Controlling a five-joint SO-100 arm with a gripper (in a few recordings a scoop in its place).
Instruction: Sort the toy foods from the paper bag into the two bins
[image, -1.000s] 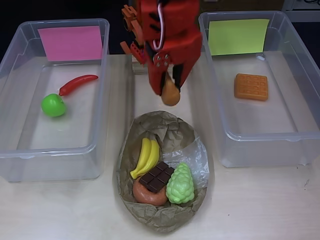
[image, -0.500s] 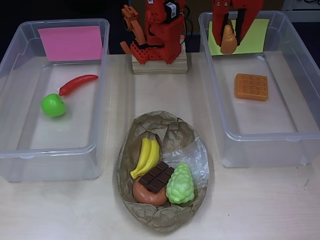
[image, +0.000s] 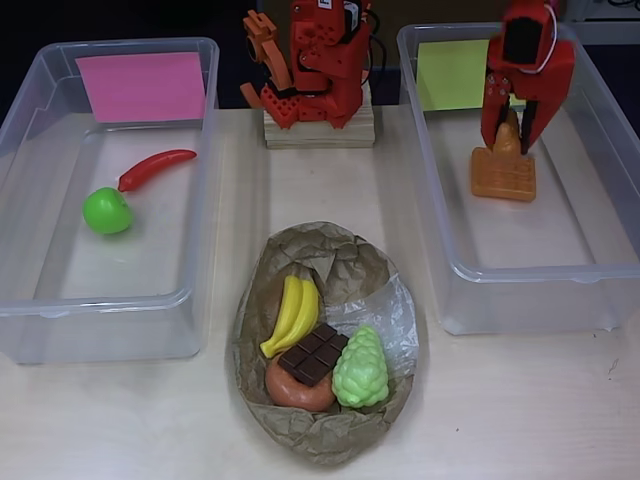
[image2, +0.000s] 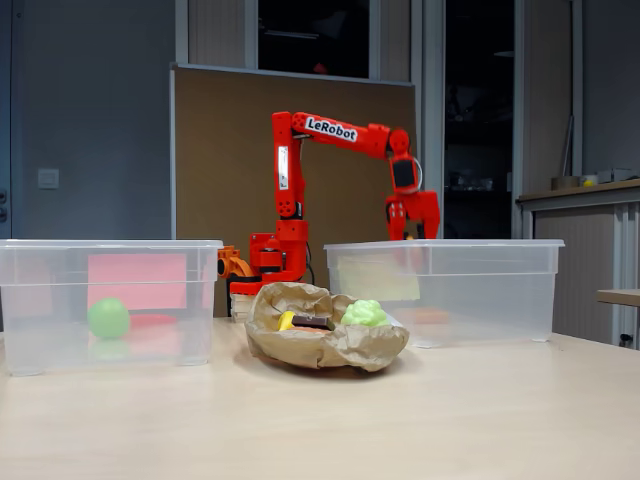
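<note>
Where gripper (image: 508, 138) hangs, probably croissant (image: 507, 134).

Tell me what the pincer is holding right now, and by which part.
The pincer holds a tan croissant-like piece by its upper part, above the waffle in the bin with the yellow-green sheet. The exact contact points are hidden.

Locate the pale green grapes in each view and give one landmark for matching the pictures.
Overhead view: the grapes lie at the lower right inside the paper bag, right of the chocolate bar.
Fixed view: the grapes poke above the bag's right rim, centre of the picture, before the right bin.
Shared landmark: the paper bag, between the two bins in both views.
</note>
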